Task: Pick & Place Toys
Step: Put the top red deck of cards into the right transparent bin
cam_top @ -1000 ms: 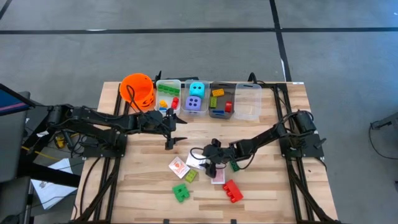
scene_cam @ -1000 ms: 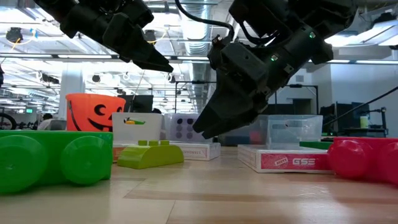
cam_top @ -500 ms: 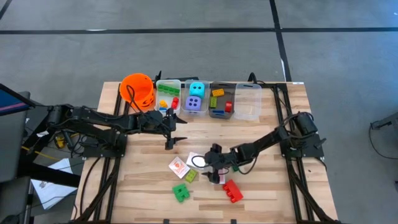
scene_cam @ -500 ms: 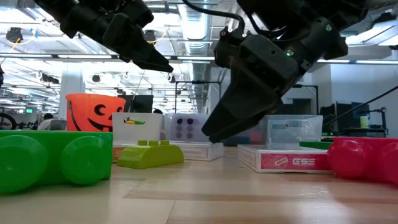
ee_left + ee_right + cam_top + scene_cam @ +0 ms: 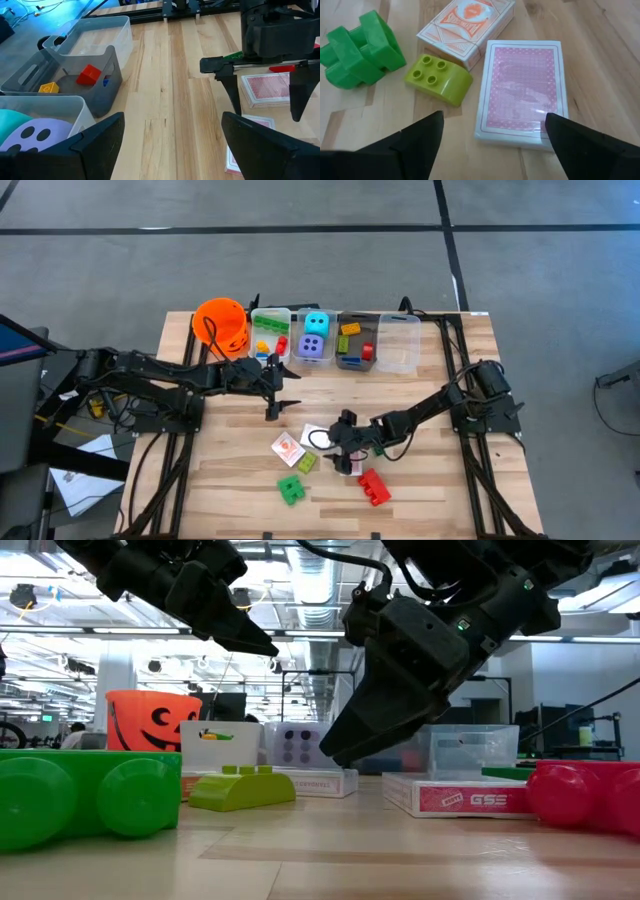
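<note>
While the pink-backed card deck (image 5: 520, 92) lies flat on the wooden table (image 5: 420, 395), the right gripper (image 5: 338, 448) hovers low over it with its jaws spread wide, empty, one finger off the left side of the deck and the other over its lower right corner in the right wrist view. From the deck in the high view, a lime-green brick (image 5: 438, 79) sits just beside it at about 9 o'clock, and an orange-and-white card box (image 5: 466, 27) lies touching that brick, at roughly 10 o'clock from the deck. A bright green brick (image 5: 290, 489) rests at about 8 o'clock, apart from the others, and a red brick (image 5: 374, 486) lies near at 5 o'clock.

Toward 12 o'clock, along the far edge of the table, stands a row of clear bins (image 5: 401, 343). One holds a cyan die (image 5: 316, 323) and a purple die (image 5: 313, 348); its neighbours hold small green, yellow and red bricks, and the bin at the right end shows nothing inside. An orange pumpkin-face bucket (image 5: 221, 323) stands at the left end of the row.

Held above the table just in front of the bins, the left gripper (image 5: 277, 392) has its jaws wide apart and carries nothing; it is well apart from the loose toys.
</note>
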Robot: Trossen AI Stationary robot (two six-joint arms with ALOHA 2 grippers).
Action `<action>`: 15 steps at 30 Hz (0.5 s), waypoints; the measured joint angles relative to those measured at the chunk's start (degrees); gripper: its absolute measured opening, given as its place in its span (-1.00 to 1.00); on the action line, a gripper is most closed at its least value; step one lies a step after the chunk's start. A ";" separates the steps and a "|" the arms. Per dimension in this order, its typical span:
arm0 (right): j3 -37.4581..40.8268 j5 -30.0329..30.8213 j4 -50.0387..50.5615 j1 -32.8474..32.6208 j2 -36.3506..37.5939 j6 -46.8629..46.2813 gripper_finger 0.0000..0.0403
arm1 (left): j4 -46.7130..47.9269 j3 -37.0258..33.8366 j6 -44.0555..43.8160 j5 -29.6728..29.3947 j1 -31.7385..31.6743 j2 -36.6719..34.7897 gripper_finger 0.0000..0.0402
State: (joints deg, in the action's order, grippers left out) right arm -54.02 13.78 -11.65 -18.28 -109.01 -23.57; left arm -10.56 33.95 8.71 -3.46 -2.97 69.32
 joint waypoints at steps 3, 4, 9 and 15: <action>0.00 0.00 0.02 0.20 0.00 0.08 0.70 | -0.01 0.00 0.00 0.00 0.00 0.00 0.62; 0.00 0.01 0.07 0.34 0.00 0.17 0.70 | 0.01 0.00 0.00 0.02 -0.02 0.00 0.62; 0.00 0.44 1.39 1.25 0.00 0.13 0.70 | -4.15 -0.02 2.66 0.04 0.00 0.00 0.64; -0.04 1.92 3.69 1.77 0.11 0.23 0.70 | -10.25 -0.02 2.80 0.23 0.00 -0.02 0.64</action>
State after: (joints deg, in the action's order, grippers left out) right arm -54.06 15.70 -7.95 -16.51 -108.90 -23.34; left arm -20.81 33.93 11.51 -3.23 -2.96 69.30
